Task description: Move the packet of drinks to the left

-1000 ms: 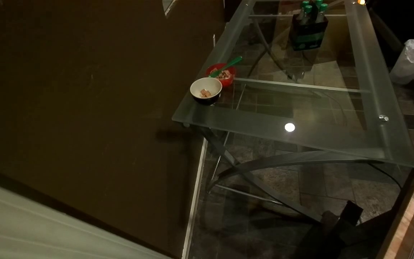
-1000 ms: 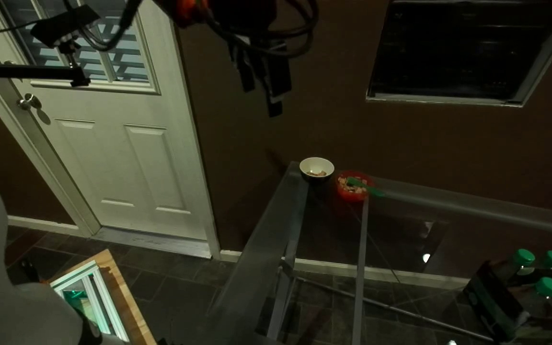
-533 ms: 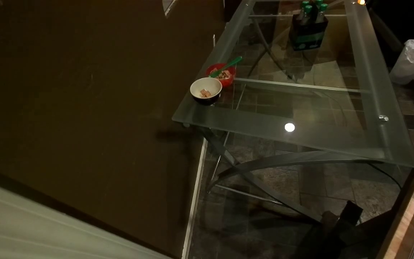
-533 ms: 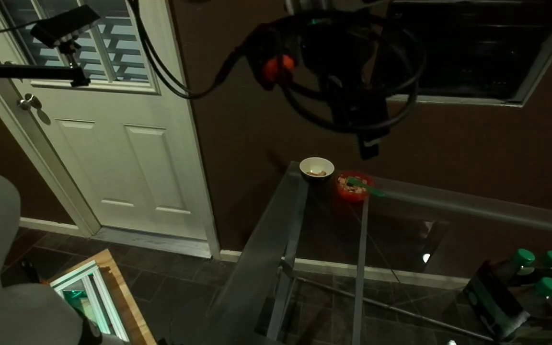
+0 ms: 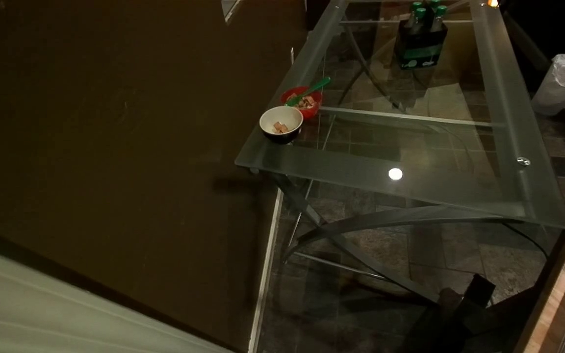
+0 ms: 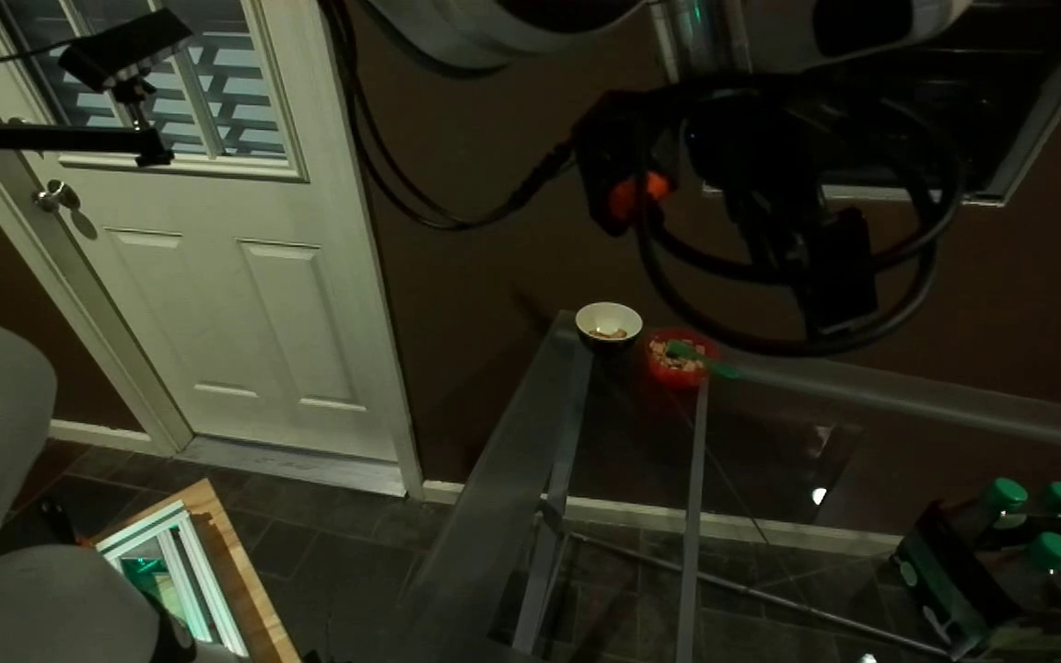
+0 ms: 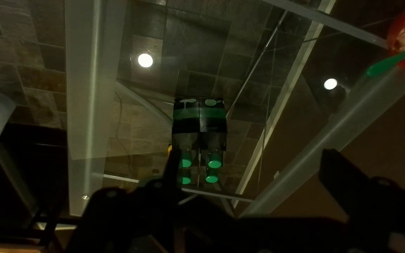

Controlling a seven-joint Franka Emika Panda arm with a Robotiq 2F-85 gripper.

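Empty, wide-spread hand, clear of the upright 4-bottle packet of drinks on the glass table

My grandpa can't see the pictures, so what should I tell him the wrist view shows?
A packet of drinks with four green caps stands mid-picture on a glass table. The robot's dark end effector is open along the bottom. A red bowl with a green utensil is cut off at upper right.

Glass table: supports a dark bowl, white inside, just beside a red bowl; green utensil rests in the latter. White door, panelled. Lined bin, near table.
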